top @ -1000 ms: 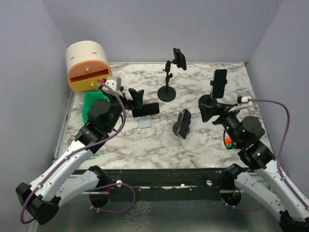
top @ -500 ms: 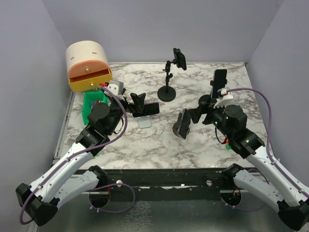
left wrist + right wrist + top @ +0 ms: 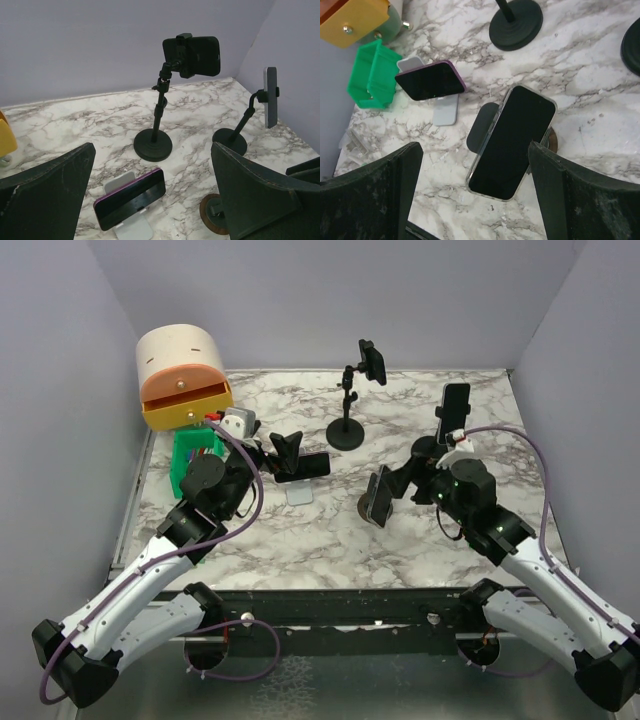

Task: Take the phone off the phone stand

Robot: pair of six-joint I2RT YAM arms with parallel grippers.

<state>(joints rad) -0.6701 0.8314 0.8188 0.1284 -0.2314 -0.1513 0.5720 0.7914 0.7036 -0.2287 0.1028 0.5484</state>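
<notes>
Right claw (image 3: 475,150) hovers over the phone (image 3: 512,142), jaws spread wide and gripping nothing, one finger showing off to each side, clear of the handset. The phone leans tilted back on its phone stand (image 3: 481,131) near the middle of the marble surface (image 3: 580,90), screen dark. Over to the left claw (image 3: 152,155) — wide open too, nothing held, poised near a purple-edged phone (image 3: 130,198) lying sideways on a white stand (image 3: 131,231). Farther back stand a tall black stand (image 3: 160,107) and a bent-arm stand (image 3: 242,122).
</notes>
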